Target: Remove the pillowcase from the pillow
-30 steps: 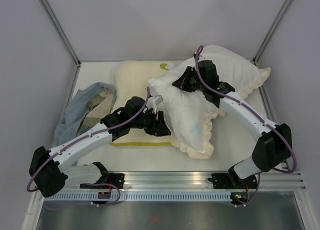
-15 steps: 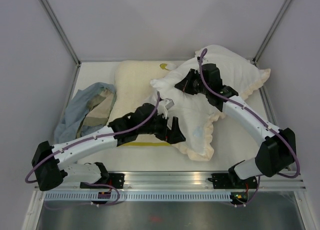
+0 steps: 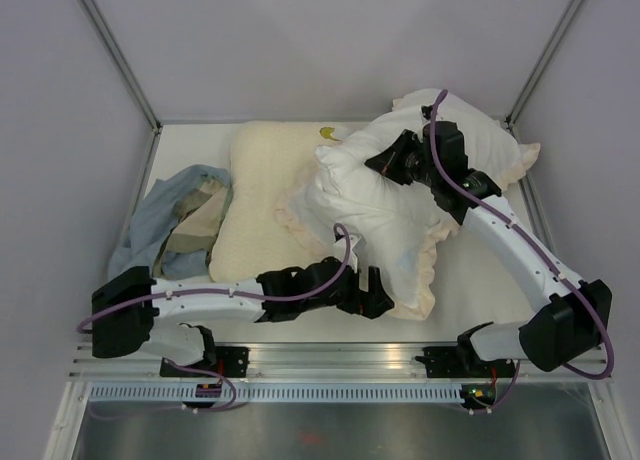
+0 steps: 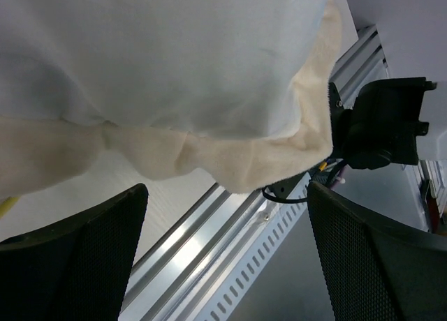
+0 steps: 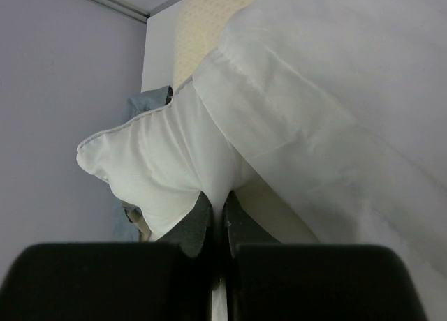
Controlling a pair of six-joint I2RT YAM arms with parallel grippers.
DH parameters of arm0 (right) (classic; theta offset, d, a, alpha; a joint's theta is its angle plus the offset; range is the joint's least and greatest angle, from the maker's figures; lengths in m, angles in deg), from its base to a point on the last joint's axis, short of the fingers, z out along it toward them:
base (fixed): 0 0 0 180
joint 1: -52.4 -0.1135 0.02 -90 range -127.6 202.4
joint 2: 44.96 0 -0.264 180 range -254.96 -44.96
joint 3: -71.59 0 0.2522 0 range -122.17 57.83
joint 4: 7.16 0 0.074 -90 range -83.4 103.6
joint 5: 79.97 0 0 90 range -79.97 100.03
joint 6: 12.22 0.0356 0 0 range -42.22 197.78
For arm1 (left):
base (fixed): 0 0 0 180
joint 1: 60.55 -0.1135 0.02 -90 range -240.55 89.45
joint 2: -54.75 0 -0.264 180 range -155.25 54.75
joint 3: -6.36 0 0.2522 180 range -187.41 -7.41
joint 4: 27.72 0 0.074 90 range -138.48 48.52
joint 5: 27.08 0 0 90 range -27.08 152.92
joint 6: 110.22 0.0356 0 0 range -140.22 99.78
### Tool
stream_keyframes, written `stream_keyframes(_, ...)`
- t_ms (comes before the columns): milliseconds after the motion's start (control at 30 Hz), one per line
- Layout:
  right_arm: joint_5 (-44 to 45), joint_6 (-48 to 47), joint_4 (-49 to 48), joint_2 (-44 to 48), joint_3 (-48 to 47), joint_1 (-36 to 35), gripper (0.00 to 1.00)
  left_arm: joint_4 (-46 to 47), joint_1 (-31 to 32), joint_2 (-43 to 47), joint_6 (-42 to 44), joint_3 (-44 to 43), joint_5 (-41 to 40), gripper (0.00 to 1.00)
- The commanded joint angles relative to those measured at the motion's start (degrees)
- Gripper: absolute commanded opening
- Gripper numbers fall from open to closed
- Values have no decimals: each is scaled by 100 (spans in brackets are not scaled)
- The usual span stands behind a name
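My right gripper is shut on a bunch of the white pillowcase and holds it up over the back right of the table. In the right wrist view the gripper pinches that fabric. The pillowcase is white with a cream ruffled frill, and lies partly over the cream-yellow pillow and to its right. My left gripper is open and empty, low by the front edge, just below the frill. In the left wrist view the gripper holds nothing.
A flatter cream-yellow pillow lies left of centre, partly under the white pillowcase. A pale blue-grey and beige cloth is bunched at the left. The metal front rail and the right arm's base are close to my left gripper.
My left arm swung down and right to the front edge, off the fabric. My right gripper pulled the white pillowcase up and to the right.
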Motion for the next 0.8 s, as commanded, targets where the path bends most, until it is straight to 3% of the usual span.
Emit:
stream_keyframes(0,-10,329,-475,314,-421,37,0,809,195,-555,-565,-178,-286,100)
stream_keyframes(300,-89,364,-422,428,-457,63,0,1836,275,-1250,-662,-161,-532,100)
stream_keyframes(533,-89,364,-458,489,-351,81,0,1952,283,-1698,-417,-600,-559,97)
stream_keyframes(600,-81,355,-484,463,-351,81,0,2170,283,-1882,-320,-618,-366,86)
stream_keyframes(633,-89,347,-501,446,-351,81,0,2293,283,-1935,-258,-583,-139,60)
stream_keyframes(667,-89,346,-528,428,-351,90,0,2634,292,-2014,-249,-522,-15,44)
stream_keyframes(700,-98,338,-598,384,-325,90,0,2820,292,-2050,-240,-356,230,12)
stream_keyframes(733,-133,355,-668,358,-307,98,0,3031,292,-2067,-257,-250,337,2)
stream_keyframes(767,-151,373,-790,332,-290,107,0,3329,310,-2085,-275,-144,407,2)
